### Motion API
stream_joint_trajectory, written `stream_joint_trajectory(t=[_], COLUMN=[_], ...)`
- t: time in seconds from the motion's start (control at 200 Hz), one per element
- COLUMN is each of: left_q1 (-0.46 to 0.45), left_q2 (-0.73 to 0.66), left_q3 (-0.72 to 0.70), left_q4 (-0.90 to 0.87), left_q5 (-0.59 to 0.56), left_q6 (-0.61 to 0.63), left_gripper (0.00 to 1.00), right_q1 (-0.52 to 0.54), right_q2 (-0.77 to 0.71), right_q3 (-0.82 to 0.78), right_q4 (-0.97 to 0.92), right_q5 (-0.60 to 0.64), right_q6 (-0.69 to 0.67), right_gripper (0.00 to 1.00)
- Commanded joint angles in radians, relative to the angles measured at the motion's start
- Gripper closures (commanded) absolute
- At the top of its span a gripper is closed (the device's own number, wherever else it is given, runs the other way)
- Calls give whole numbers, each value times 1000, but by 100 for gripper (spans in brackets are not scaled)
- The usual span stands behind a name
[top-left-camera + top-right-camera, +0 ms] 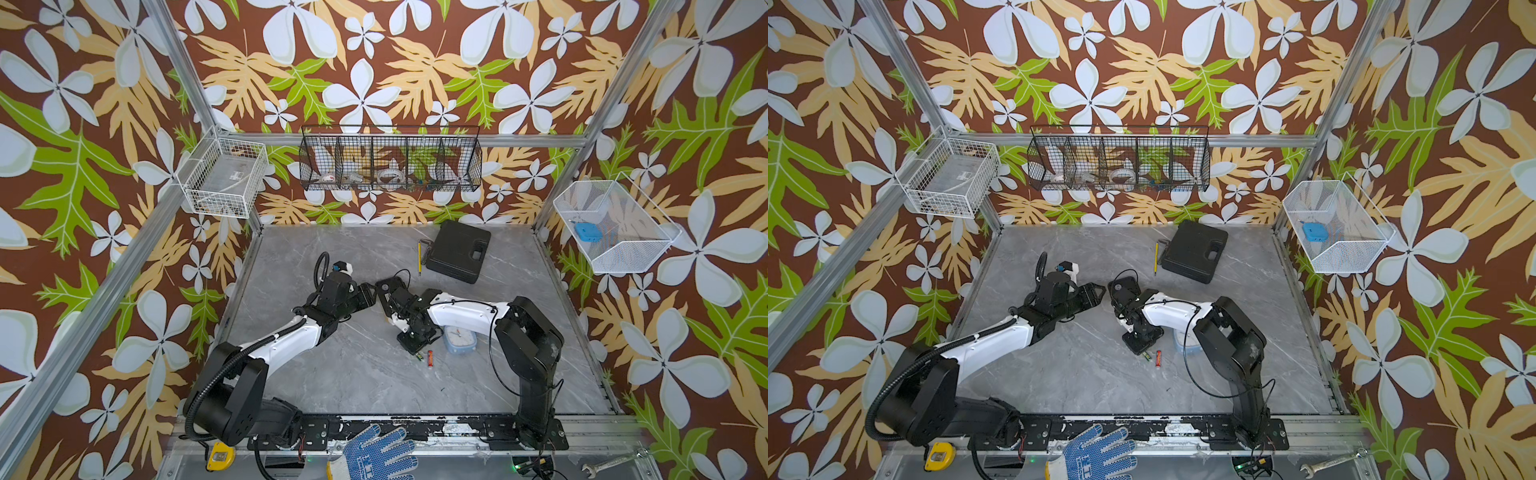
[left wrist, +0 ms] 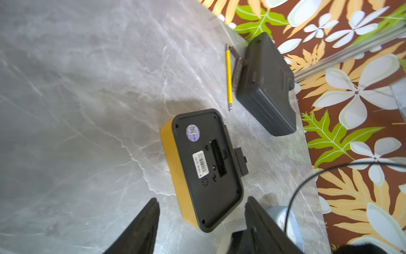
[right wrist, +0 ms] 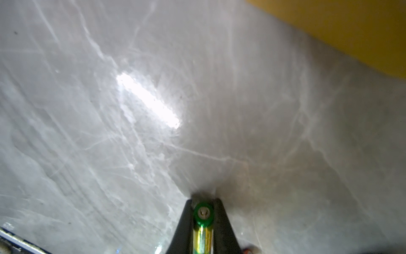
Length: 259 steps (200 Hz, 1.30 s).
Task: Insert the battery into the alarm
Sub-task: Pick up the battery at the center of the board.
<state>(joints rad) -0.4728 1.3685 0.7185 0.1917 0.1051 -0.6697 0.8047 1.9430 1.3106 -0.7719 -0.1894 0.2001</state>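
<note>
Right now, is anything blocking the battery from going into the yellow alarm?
Nothing visible. The right pincer holds the battery, the alarm has its slot uncovered with the lid beside it, and only bare table shows between them.

The alarm (image 2: 193, 193) had a yellow body and black back. The battery (image 3: 203, 231) was green and gold. The table (image 1: 374, 382) was grey, marble-veined; the walls (image 1: 83, 166) brown with white flowers, green and tan leaves. The glove (image 1: 376, 455), lower centre in a top view, was white dotted blue.
</note>
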Motion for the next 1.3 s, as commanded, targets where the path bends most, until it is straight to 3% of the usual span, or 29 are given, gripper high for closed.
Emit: stream_joint_trajectory(t=[0.0,0.155,0.305,0.395,0.505,0.756,0.921,1.291], left_q1=[-42,-158,-315,-391,-416,-497,-511,-531], left_q2=[-48,-149,-190,-189,-175,-73,-2,151], left_q3=[1,-38,-91,-149,-185,-176,-136,-10], left_q4=[1,67,178,283,341,379,336,218], left_q5=[-69,-176,-245,-229,-134,-120,-121,-128], left_q6=[159,423,831,1093,1376,1876,2048,2209], left_gripper=[36,36,36,33,32,30,31,34], right_q1=[-51,-160,-260,-296,-306,-309,-308,-305], right_q2=[-31,-25,23,57,80,64,45,-14], right_q3=[17,101,203,270,332,331,290,189], right_q4=[-13,-76,-170,-232,-301,-344,-326,-297], right_q5=[-81,-188,-256,-270,-252,-276,-308,-354], right_q6=[1,-58,-117,-152,-173,-178,-161,-136], right_gripper=[90,90,89,89,88,87,88,88])
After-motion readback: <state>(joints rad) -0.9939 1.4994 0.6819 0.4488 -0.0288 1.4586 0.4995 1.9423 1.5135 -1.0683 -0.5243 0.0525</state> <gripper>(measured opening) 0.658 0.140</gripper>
